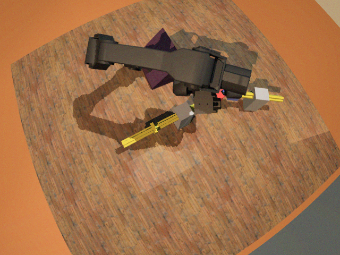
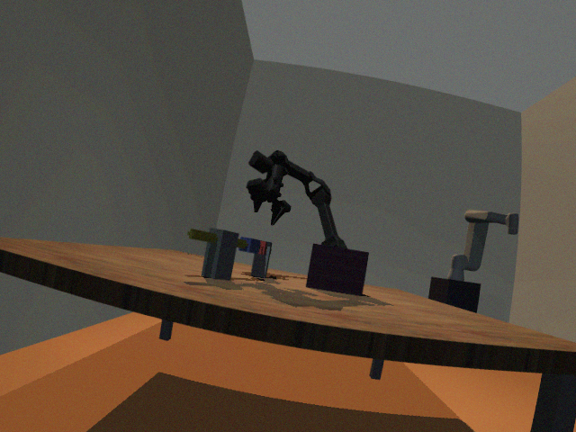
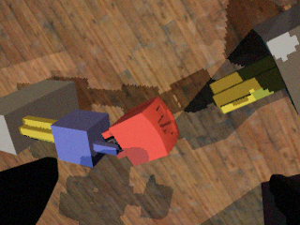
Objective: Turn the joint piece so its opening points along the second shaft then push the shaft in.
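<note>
Hovering claw (image 1: 194,94) (image 2: 264,217) (image 3: 163,178): wide, with nothing between its fingers; tilted, above the worktop (image 1: 219,178) (image 2: 116,265) (image 3: 117,37) and apart from the parts.
Red joint piece (image 1: 220,94) (image 2: 262,247) (image 3: 145,131): nearest below the claw; in the wrist view it sits between the two fingers' sides but farther up the picture, beyond the tips.
Red piece's long axis: leads off the hinge toward the sliding shaft, looking roughly in line with it; whether exactly so, I cannot tell.
Blue hinge piece (image 1: 231,99) (image 2: 249,245) (image 3: 72,141): at the red piece's back, on the end of the fixed shaft (image 1: 275,98) (image 2: 201,235) (image 3: 38,130), which passes through its grey block (image 1: 261,94) (image 2: 224,254) (image 3: 44,105).
Sliding shaft (image 1: 139,136) (image 3: 244,91): its inner end stands apart from the red piece; its outer length, with the collar (image 1: 155,127), lies lower left of the claw in the top view, beyond the second grey block (image 1: 183,113) (image 2: 258,265) (image 3: 288,39).
Relation that matters: the push should run from that outer length, along the shaft, back toward the red piece.
Next move, as I judge it: if the turn is good enough, carry the open claw over the second block to the outer length, fingers either side.
Risk: low fingers could knock the red piece askew.
</note>
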### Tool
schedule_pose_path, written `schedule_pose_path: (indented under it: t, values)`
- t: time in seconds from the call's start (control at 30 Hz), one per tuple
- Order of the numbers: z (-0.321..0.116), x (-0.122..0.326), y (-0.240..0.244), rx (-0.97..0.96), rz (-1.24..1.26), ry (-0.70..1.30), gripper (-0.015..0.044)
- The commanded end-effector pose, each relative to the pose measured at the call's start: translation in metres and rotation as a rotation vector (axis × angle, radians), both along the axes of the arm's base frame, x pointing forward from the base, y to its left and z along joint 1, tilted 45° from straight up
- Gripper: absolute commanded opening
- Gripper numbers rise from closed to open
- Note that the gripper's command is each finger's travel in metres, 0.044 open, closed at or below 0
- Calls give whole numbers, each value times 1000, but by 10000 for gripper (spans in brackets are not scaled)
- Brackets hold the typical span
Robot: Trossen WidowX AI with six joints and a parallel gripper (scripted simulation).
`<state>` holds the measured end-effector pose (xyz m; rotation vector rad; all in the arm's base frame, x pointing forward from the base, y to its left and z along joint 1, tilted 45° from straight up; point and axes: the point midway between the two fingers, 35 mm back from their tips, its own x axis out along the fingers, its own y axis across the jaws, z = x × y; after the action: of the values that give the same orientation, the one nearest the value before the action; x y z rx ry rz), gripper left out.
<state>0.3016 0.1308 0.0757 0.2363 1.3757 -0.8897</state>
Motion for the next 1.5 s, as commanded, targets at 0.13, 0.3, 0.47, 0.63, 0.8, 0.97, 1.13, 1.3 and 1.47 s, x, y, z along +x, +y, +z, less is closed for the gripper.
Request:
schedule_pose_path:
  t: [0.13,0.3,0.47,0.63,0.8,0.97,1.13,1.3,1.47]
  values:
    - [1,-3,-13,34,-253,-97,440]
    - [3,-4,-20,54,-413,-157,440]
    - [4,-6,-28,73,-574,-214,440]
    - [5,-8,-35,91,-736,-268,440]
    - [6,-10,-42,108,-892,-316,440]
    - [6,-10,-43,110,-914,-322,440]
    - [6,-10,-43,110,-914,-322,440]
    - [35,-1,-75,108,-799,-325,440]
    - [78,2,-123,82,-636,-321,440]
